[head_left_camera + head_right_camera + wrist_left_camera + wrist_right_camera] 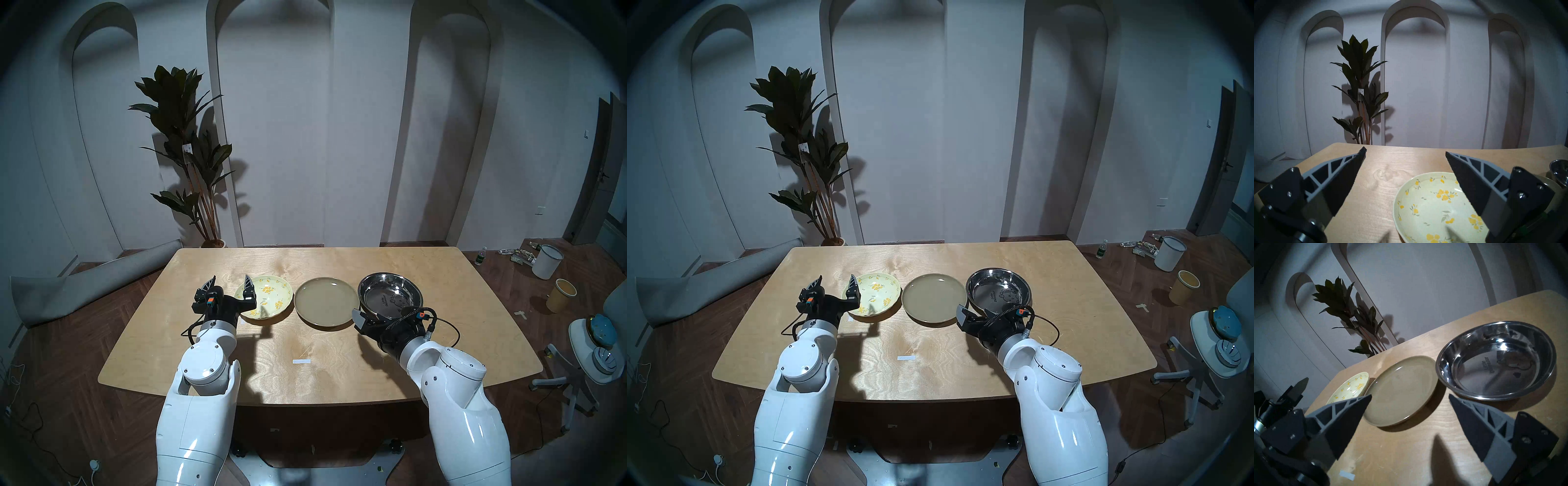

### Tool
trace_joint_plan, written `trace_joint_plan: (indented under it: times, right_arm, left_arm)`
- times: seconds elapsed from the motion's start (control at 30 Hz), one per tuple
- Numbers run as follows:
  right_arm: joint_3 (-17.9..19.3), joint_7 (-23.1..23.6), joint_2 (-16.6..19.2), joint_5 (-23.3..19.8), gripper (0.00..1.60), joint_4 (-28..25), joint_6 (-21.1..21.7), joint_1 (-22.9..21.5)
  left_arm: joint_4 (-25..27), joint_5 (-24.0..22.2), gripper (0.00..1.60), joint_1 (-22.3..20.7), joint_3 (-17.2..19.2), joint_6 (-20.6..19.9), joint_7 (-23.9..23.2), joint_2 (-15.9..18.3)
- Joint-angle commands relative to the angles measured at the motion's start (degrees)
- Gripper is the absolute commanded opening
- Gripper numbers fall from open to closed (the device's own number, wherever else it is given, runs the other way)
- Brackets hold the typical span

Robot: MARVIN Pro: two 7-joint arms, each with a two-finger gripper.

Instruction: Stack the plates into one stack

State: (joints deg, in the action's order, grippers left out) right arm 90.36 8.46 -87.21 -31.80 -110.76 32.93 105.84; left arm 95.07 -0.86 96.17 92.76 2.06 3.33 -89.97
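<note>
Three plates lie side by side in a row on the wooden table (339, 373), none on another. The pale yellow floral plate (271, 295) (878, 293) (1432, 208) (1350, 389) is on the left. The olive-tan plate (325, 302) (934, 298) (1401, 390) is in the middle. The steel plate (390, 293) (998, 292) (1497, 361) with a cartoon print is on the right. My left gripper (230, 281) (836, 280) (1405, 151) is open and empty, raised over the floral plate's left rim. My right gripper (373, 317) (980, 314) (1410, 396) is open and empty, low, just in front of the gap between the olive-tan and steel plates.
A white tape strip (301, 361) lies on the table nearer me. A potted plant (190, 152) stands behind the table's far left corner. A rolled mat (95, 281) lies on the floor at left. Buckets (547, 261) and a chair (590, 346) stand at right.
</note>
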Motion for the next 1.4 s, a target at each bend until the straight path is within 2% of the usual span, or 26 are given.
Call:
trace_joint_plan:
  times: [0.0,0.13,0.3,0.33,0.53,0.57,0.7,0.87,1.17,1.37]
  right_arm:
    - [2.4,-1.0,-3.9,-6.3,1.6,-2.5,6.4,-0.3]
    - [3.8,-3.2,-4.9,-9.7,1.6,-3.9,9.0,1.9]
    - [5.1,-7.1,-6.1,-13.5,1.6,-4.6,9.0,3.4]
    - [4.8,-8.1,-5.2,-15.0,1.6,-4.3,9.1,3.2]
    - [2.8,-14.4,-5.3,-18.5,1.6,-4.1,5.9,3.3]
    - [2.5,-14.3,-5.3,-18.8,1.6,-3.7,4.2,3.1]
    - [1.0,-18.5,-4.9,-19.9,1.6,-2.5,1.0,1.1]
    - [0.0,-22.2,-4.8,-22.0,1.6,-0.8,-0.6,-1.3]
    - [-2.0,-23.3,-4.5,-26.4,1.6,4.6,-3.9,-5.6]
    - [-2.2,-24.0,-4.6,-28.0,1.6,6.3,-4.8,-7.4]
  left_arm:
    - [-0.7,-0.2,1.6,-5.5,0.5,1.0,0.2,0.3]
    - [-0.6,-1.1,1.6,-8.0,2.2,0.4,-1.4,2.3]
    - [-1.2,-1.9,1.6,-8.6,2.5,0.4,-2.8,2.7]
    - [-1.2,-2.0,1.6,-8.6,2.5,0.5,-2.9,2.8]
    - [-1.5,-2.6,1.6,-8.9,2.7,0.6,-3.8,3.0]
    - [-1.6,-2.7,1.6,-8.9,2.7,0.6,-3.9,3.0]
    - [-1.6,-2.8,1.6,-8.9,2.7,0.6,-4.1,3.0]
    - [-1.7,-3.0,1.6,-8.9,2.7,0.6,-4.2,3.1]
    - [-1.7,-3.1,1.6,-9.0,2.6,0.6,-4.2,3.2]
    - [-1.7,-3.0,1.6,-9.0,2.7,0.6,-4.3,3.2]
